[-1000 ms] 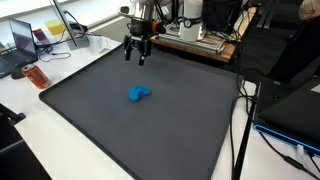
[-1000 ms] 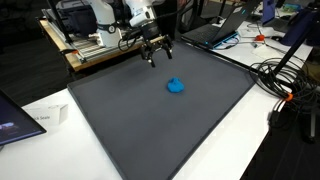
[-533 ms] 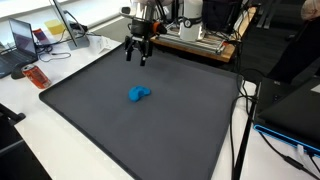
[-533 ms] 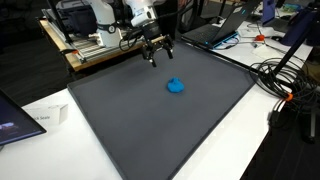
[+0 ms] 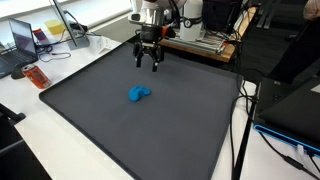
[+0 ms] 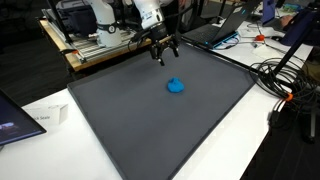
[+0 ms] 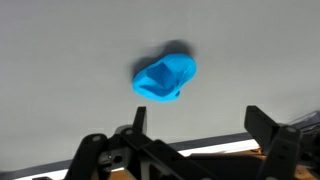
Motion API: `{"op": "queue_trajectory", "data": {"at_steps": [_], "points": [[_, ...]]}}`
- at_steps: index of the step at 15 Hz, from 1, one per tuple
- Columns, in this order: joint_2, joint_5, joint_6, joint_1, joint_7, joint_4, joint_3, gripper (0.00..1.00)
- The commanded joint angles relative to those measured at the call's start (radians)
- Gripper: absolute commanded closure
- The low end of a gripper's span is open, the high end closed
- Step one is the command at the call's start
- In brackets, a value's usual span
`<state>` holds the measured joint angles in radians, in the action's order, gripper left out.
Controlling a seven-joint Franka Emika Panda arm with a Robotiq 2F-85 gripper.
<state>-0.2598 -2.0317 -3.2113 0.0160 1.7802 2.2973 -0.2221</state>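
Gripper (image 5: 149, 63) hung over dark mat's (image 5: 90, 125) far edge, fingers wide apart.
Blue lump (image 5: 139, 94) lay mid-mat, well apart from gripper; wrist cam had it centred in frame.

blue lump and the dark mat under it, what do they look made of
The small crumpled blue lump looks like soft cloth or foam, matte, with folds and no glare. The dark grey mat looks like matte rubber or felt: flat, even, no shine.
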Motion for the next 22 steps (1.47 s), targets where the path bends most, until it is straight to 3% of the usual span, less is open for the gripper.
{"op": "queue_trajectory", "data": {"at_steps": [1,8,13,14,17,18,21,22], "points": [[-0.028,-0.043,-0.011,0.039,0.016,-0.026,0.018,0.00],[-0.143,-0.026,-0.056,0.096,-0.010,-0.120,0.046,0.00],[-0.254,-0.018,-0.113,0.096,-0.058,-0.177,0.038,0.00],[-0.255,0.127,-0.106,0.143,-0.239,-0.145,0.077,0.00],[-0.277,0.281,-0.097,0.163,-0.441,-0.128,0.100,0.00],[-0.297,0.190,-0.120,0.128,-0.345,-0.165,0.069,0.00],[-0.309,0.208,-0.132,0.134,-0.381,-0.167,0.070,0.00],[-0.291,0.361,-0.112,0.177,-0.564,-0.121,0.113,0.00]]}}
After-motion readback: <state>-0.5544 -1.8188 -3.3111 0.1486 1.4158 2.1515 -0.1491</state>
